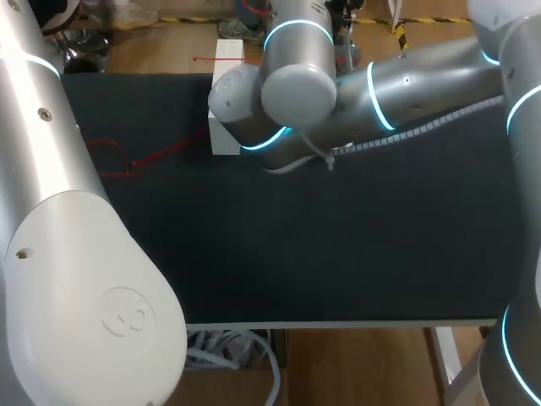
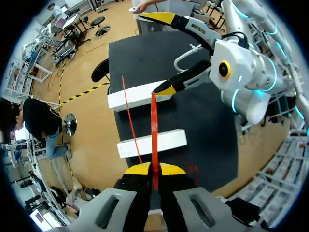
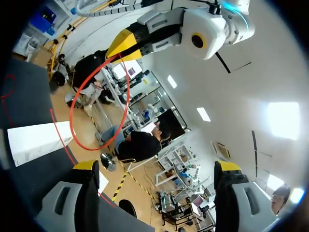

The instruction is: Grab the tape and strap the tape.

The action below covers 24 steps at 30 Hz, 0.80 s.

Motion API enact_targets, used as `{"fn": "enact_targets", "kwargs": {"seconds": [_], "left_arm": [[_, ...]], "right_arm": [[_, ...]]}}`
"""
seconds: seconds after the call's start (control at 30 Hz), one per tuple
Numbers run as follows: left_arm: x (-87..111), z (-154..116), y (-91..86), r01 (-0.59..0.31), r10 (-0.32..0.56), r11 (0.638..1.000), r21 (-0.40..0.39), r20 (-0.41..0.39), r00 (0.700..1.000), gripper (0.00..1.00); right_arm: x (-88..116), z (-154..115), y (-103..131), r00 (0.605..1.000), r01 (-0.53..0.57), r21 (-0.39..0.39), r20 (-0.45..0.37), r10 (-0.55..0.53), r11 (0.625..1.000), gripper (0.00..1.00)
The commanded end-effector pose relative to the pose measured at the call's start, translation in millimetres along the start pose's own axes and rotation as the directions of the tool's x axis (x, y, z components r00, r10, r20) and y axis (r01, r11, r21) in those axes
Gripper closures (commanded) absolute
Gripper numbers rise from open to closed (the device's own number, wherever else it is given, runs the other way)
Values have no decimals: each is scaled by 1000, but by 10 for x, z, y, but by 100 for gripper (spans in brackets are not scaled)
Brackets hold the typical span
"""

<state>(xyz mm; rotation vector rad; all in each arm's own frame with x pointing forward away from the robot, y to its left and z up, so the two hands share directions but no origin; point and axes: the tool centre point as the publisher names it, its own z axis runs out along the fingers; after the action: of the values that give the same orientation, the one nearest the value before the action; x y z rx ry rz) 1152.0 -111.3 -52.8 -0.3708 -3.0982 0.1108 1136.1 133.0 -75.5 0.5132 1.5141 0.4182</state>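
**Tape held out for the hand-over.** At the nine o'clock side of the tabletop (image 1: 338,254), the left arm (image 1: 76,279) is shown with its left jaws pressed together on the near end of the red tape loop (image 2: 154,130). The loop is held in the air rather than laid on the dark surface. At twelve o'clock from those jaws, a nearer white box (image 2: 152,142) and a farther white box (image 2: 140,95) are set crosswise, one beyond the other. A thin red strand (image 2: 130,116) is draped across both.

The loop is judged to be lifted and stretched forward so that it can be opened over the boxes with help from the other side. At three o'clock, the right arm (image 1: 423,85) is reached in past the middle, with its right jaws spread wide. One yellow tip is placed just beside the loop's far end. Whether the two touch cannot be told.

Neither pair of jaws nor the loop is shown in the head view, both being hidden by the arms' own housings. The boxes are seen there only in part, at eleven o'clock. The strand is seen trailing toward nine o'clock on the tabletop.

In the left wrist view the loop is seen edge-on, as a single red line. Only the right wrist view shows it as an open oval hanging from the left jaws, ahead of the spread right jaws.
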Motion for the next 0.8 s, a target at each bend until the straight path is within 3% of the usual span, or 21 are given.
{"fn": "enact_targets", "kwargs": {"seconds": [0.03,0.13,0.33,0.53,0.63,0.7,0.8], "left_arm": [[-13,-12,-8,1,-1,1000,-4,-5,1000,100],[20,-46,-2,6,-6,998,-64,12,1000,100],[249,-81,488,266,-262,959,-100,53,964,100],[810,35,993,503,-506,855,-124,14,863,100],[1083,106,1195,608,-617,778,-157,-10,787,100],[1237,121,1299,659,-674,725,-202,-11,738,100],[1421,143,1412,696,-718,681,-228,-22,695,100]], "right_arm": [[-41,-16,-8,1000,0,-1,-12,0,1000,0],[-41,-16,-8,1000,0,-1,-12,0,1000,0],[-41,-16,-8,1000,0,-1,-12,0,1000,0],[-41,-16,-8,1000,0,-1,-12,0,1000,0],[-41,-16,-8,1000,0,-1,-12,0,1000,0],[-41,-16,-8,1000,0,-1,-12,0,1000,0],[-41,-16,-8,1000,0,-1,-12,0,1000,0]]}}
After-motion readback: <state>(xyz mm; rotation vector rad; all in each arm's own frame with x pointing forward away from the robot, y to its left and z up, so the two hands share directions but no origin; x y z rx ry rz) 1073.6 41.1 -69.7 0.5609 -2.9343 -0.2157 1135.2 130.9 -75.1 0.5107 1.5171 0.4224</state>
